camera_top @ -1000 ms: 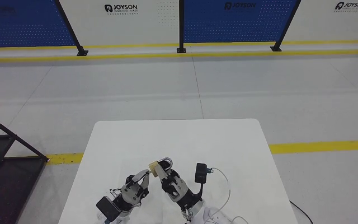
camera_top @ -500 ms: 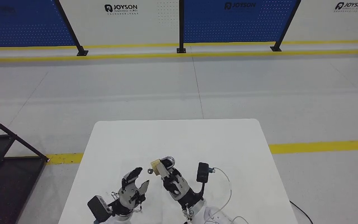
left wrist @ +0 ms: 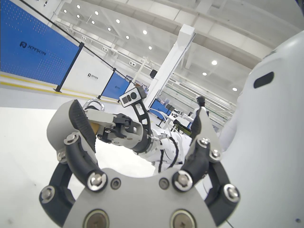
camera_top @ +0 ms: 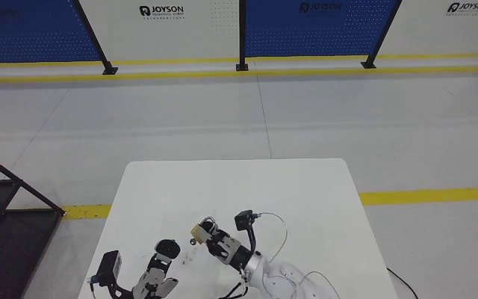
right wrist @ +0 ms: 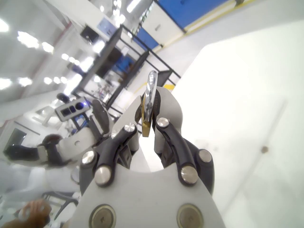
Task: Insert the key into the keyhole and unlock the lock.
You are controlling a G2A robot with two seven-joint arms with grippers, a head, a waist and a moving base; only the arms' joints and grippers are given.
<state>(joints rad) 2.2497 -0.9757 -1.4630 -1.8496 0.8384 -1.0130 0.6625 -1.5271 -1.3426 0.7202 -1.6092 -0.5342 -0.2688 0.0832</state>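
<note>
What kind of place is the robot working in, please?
Probably a large industrial hall or test floor: blue and white partition panels, yellow floor lines, and a high ceiling with rows of lamps.

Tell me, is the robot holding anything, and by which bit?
The right gripper holds the padlock by its brass body; the silver shackle sticks out. The left gripper is open and empty.

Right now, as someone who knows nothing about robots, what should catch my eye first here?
A brass padlock with a shiny shackle, clamped in the right gripper over the white table. Beside it, the left gripper has its fingers spread wide, holding nothing.
</note>
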